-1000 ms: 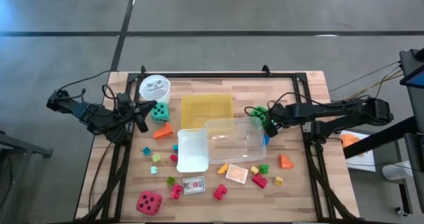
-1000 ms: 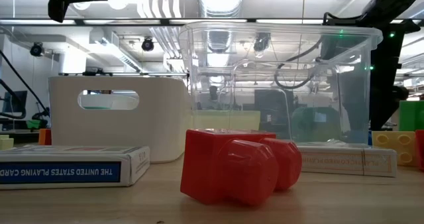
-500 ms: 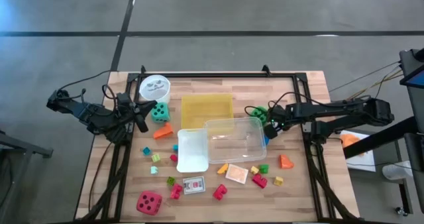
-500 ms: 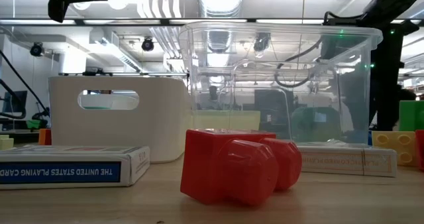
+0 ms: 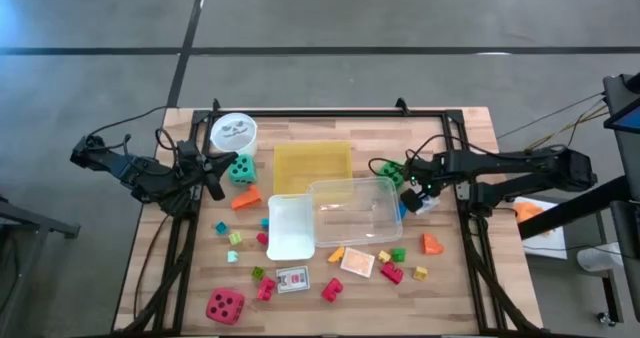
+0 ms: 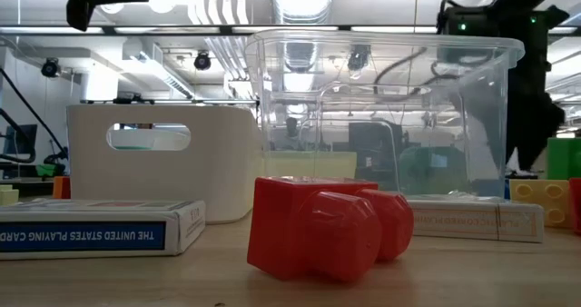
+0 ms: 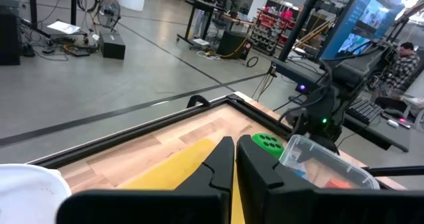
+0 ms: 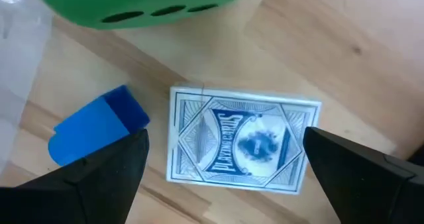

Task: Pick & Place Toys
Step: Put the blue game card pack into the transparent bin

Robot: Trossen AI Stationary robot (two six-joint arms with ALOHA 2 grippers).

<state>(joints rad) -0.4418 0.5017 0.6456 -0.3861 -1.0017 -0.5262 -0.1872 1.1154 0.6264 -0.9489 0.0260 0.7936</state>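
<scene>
- Right end effector [image 8: 225, 164] hangs with its fingers spread wide over a blue-backed playing card pack [image 8: 240, 143] lying flat on the table [image 5: 330, 128], one dark finger on each side of the pack and neither touching it.
- From above, this end effector [image 5: 420, 190] sits at the right end of the clear plastic box [image 5: 352, 211], with the green die [image 5: 391, 170] just on its far side.
- A small blue block [image 8: 99, 124] lies just beside the card pack, next to the clear box wall.
- Left end effector [image 5: 212, 171] waits with its fingers pressed together, holding nothing, over the left part of the table beside the teal die [image 5: 241, 168] and near the white round cup [image 5: 233, 132].
- The yellow tray [image 5: 312, 165] sits at the far middle of the table, touching the clear box on its near side; a white bin [image 5: 290, 227] stands left of the box.
- An orange block [image 5: 245, 198] lies near the teal die.
- The red die [image 5: 225, 305] rests at the near left corner.
- Another card pack [image 5: 292, 279] lies at the near middle, with red blocks [image 5: 331, 290] beside it.
- More small blocks in red, yellow, green and orange [image 5: 431, 244] are scattered on the near side of the clear box.
- In the low view, a red block [image 6: 327, 227] fills the foreground, with a card pack [image 6: 95, 225] to its left.
</scene>
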